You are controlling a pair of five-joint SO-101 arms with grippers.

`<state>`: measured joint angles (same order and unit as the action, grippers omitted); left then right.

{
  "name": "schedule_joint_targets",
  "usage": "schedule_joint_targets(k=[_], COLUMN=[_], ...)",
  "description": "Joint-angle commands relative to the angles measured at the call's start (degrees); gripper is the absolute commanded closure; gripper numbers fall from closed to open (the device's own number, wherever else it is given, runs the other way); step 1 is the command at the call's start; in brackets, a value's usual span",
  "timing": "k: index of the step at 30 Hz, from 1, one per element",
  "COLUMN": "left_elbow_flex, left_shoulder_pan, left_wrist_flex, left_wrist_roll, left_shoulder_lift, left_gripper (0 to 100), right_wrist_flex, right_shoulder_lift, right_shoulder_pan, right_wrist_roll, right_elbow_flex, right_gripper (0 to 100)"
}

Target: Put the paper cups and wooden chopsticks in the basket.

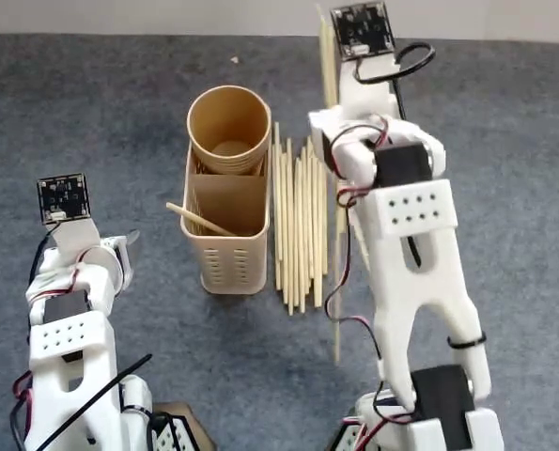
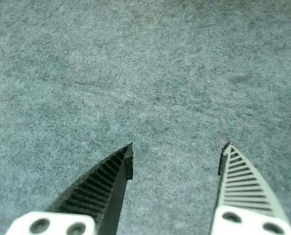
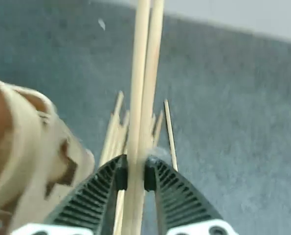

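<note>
While the right claw [image 3: 135,167] is clamped on two chopsticks [image 3: 144,73], the loading step is in hand; the next move likely calls for release over the basket [image 1: 227,271]. The left claw [image 2: 179,149] stands apart

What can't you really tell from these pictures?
- High view: how many paper cups nest in the basket; their rims sit too close to count.
- High view: how many loose chopsticks lie beside it; the right arm covers some.
- Right wrist view: the far ends of the held chopsticks in the right gripper; the picture's edge cuts them.
</note>
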<state>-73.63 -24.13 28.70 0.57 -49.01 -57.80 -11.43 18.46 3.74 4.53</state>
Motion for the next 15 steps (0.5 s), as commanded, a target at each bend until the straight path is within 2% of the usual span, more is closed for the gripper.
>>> schedule_joint_targets(k=[1,9,15], left_elbow_flex=[0.2,-0.3,-0.6], left_shoulder_pan=[1.1,2.6,2.7], left_wrist_flex=[-1.0,-1.0,-1.9], left_wrist_roll=[0.2,0.3,0.4], left_shoulder_lift=[-0.8,-0.8,-0.8], left_gripper=[70,70,70], right_wrist_flex=[4.6,4.3,-1.8], right_shoulder_lift=[-4.6,-4.8,-4.9], right_shoulder_pan=[2.5,6.0,10.5], right_wrist_roll=[-0.5,-0.8,-6.1], right_elbow_flex=[4.1,15.9,27.1], right_gripper=[99.4,99.4,99.4])
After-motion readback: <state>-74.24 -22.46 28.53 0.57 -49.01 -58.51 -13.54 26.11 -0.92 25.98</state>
